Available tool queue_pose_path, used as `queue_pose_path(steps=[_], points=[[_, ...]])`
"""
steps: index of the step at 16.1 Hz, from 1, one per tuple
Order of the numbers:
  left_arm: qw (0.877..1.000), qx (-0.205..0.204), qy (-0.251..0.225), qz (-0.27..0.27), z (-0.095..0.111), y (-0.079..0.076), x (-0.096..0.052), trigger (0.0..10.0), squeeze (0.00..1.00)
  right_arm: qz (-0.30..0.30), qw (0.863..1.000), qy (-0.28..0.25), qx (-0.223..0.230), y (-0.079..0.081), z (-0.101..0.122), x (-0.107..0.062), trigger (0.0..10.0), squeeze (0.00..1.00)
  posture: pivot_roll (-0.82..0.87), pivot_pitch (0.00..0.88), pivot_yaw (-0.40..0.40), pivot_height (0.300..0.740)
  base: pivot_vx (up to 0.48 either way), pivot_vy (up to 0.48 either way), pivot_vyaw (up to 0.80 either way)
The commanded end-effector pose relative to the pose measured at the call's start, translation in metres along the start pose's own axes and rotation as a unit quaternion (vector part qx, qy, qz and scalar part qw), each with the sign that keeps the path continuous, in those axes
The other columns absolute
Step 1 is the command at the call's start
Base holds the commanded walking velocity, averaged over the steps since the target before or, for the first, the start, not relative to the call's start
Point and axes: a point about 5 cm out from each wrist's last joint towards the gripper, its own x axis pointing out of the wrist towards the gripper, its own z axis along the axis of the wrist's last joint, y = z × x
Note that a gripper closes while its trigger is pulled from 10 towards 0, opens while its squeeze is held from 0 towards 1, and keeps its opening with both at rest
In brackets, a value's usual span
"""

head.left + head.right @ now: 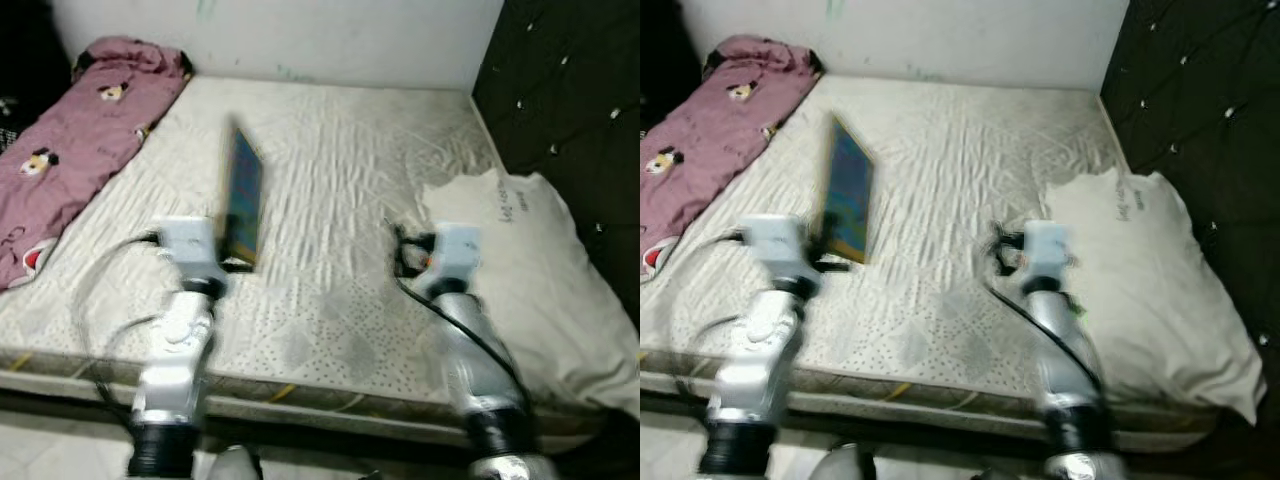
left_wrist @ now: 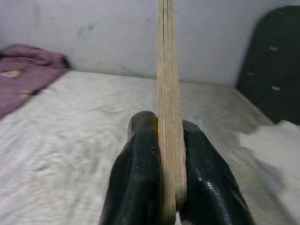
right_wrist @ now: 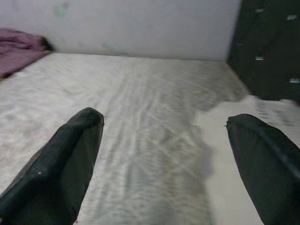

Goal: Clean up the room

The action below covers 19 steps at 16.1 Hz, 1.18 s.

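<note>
A thin book with a blue-green cover (image 1: 243, 196) stands on edge above the bare mattress (image 1: 330, 150). My left gripper (image 1: 235, 262) is shut on its lower edge. In the left wrist view the book's pale page edge (image 2: 168, 93) runs straight up between the two black fingers (image 2: 140, 178). My right gripper (image 3: 164, 126) is open over the mattress with nothing between its fingers (image 3: 65, 164); in the left eye view it (image 1: 400, 250) hovers near the white pillow (image 1: 530, 270).
A pink blanket with cartoon prints (image 1: 75, 140) lies bunched along the mattress's left side. A dark padded headboard (image 1: 570, 100) stands at the right, a pale wall (image 1: 330, 35) behind. The mattress's front edge (image 1: 300, 395) is close to me.
</note>
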Motion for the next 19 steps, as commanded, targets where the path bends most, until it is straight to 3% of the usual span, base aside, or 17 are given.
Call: queue_pose_path(steps=[1, 3, 4, 14, 19], points=[[1.000, 0.010, -0.024, 0.009, 0.0122, 0.0059, 0.0011, 10.0, 0.00, 0.009, 1.000, -0.008, 0.004, 0.0069, 0.0044, 0.0013, 10.0, 0.00, 0.04, 0.000, -0.006, 0.740, 0.000, -0.356, 0.00], [0.999, 0.003, -0.036, 0.006, 0.0162, 0.0047, 0.0040, 10.0, 0.00, 0.010, 1.000, -0.008, 0.002, 0.0077, 0.0039, -0.0005, 10.0, 0.00, 0.04, 0.000, -0.004, 0.740, 0.000, -0.137, 0.00], [0.998, 0.025, -0.044, 0.033, 0.0186, 0.0094, 0.0054, 10.0, 0.00, 0.013, 1.000, -0.007, 0.000, 0.0084, 0.0033, -0.0014, 10.0, 0.00, 0.04, 0.000, -0.005, 0.740, 0.000, 0.000, 0.00], [0.999, 0.007, -0.038, 0.029, 0.0179, 0.0107, 0.0039, 10.0, 0.00, 0.018, 1.000, -0.004, -0.008, 0.0111, 0.0024, -0.0020, 10.0, 0.00, 0.05, 0.000, -0.004, 0.740, 0.000, 0.000, 0.00], [0.999, 0.001, -0.037, 0.026, 0.0177, 0.0092, 0.0038, 10.0, 0.00, 0.015, 1.000, -0.003, -0.010, 0.0095, 0.0019, -0.0028, 10.0, 0.00, 0.04, 0.000, -0.003, 0.740, 0.000, -0.423, 0.00]])
